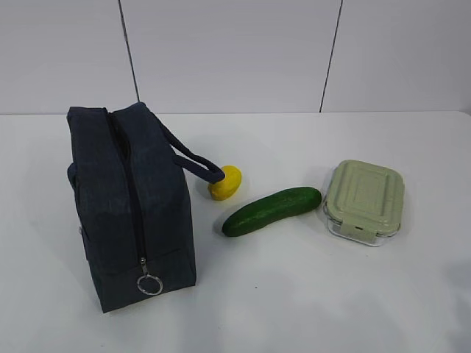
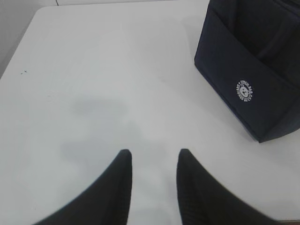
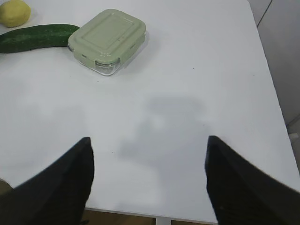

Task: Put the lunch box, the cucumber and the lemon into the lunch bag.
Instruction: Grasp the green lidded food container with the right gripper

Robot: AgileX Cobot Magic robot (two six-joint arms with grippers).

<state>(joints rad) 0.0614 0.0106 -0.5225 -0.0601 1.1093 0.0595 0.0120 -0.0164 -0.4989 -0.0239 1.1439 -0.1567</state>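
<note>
We see lunch bag (image 1: 132, 206) zipped, interior hidden; strap partly covers lemon (image 1: 226, 182); cucumber (image 1: 272, 210), lunch box (image 1: 364, 201) rightward. Left gripper (image 2: 152, 161) narrowly parted, right gripper (image 3: 150, 150) wide; both empty.

A white table (image 1: 294, 294) with a smooth matte top carries four things. The lunch bag (image 1: 132, 206), dark navy fabric, stands upright on it with its zipper closed along the top and front and a metal ring pull (image 1: 149, 284) hanging at the lower front. Just right of the lunch bag, under its drooping loop handle, lies the yellow lemon (image 1: 227, 182). Further right of the bag, near the lemon, the dark green cucumber (image 1: 272, 210) lies slantwise. Farthest right of the bag sits the lunch box (image 1: 364, 201), clear glass under a pale green lid, just beside the cucumber's tip.
</note>
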